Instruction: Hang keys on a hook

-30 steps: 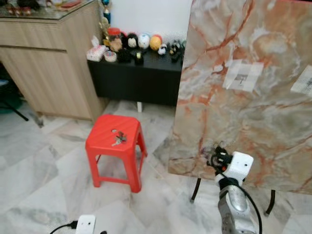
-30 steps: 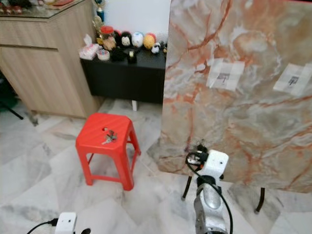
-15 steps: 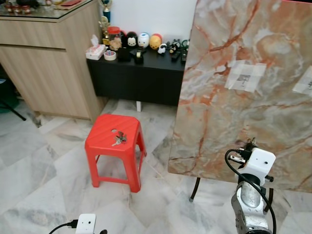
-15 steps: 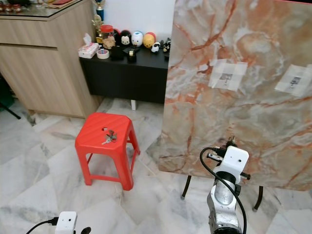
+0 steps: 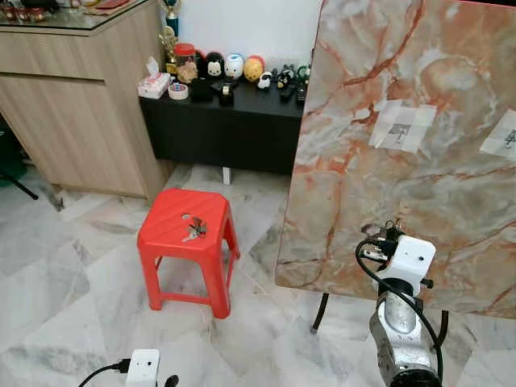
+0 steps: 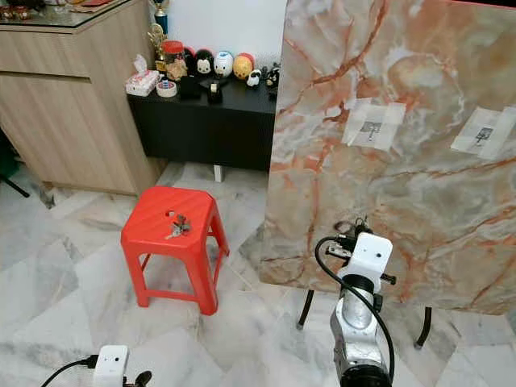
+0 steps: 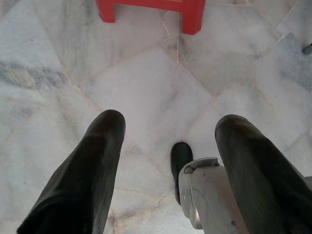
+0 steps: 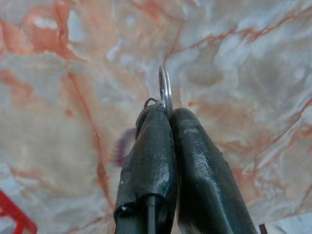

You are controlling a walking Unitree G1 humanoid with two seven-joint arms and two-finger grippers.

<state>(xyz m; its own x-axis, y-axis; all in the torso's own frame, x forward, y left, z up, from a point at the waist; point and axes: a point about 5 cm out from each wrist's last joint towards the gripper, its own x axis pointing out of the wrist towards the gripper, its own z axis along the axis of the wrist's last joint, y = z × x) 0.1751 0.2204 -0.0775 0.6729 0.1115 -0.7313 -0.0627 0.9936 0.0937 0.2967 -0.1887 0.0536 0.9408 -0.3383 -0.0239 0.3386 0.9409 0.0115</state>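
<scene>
My right gripper [image 8: 166, 113] is shut on a metal key ring [image 8: 165, 88] that sticks out past the fingertips. It is raised close in front of the lower part of the orange marble board [image 5: 419, 185]. In the left eye view the same gripper [image 5: 380, 235] is below and left of the nearer taped patch with a small hook [image 5: 401, 127]. A second patch with a hook [image 5: 505, 135] is at the board's right edge. Another bunch of keys [image 5: 194, 230] lies on the red stool [image 5: 165, 234]. My left gripper [image 7: 168, 129] hangs open above the floor.
The board stands on thin black legs [image 5: 320, 313]. A low black table [image 5: 234, 121] with figurines is behind the stool, with a wooden cabinet [image 5: 72, 105] on its left. The marble floor [image 5: 72, 282] lies around the stool. My own foot [image 7: 207, 195] is under the left gripper.
My right arm swung right along the board, then came back left and a little higher. The left arm still hangs low. The camera shifted slightly.
</scene>
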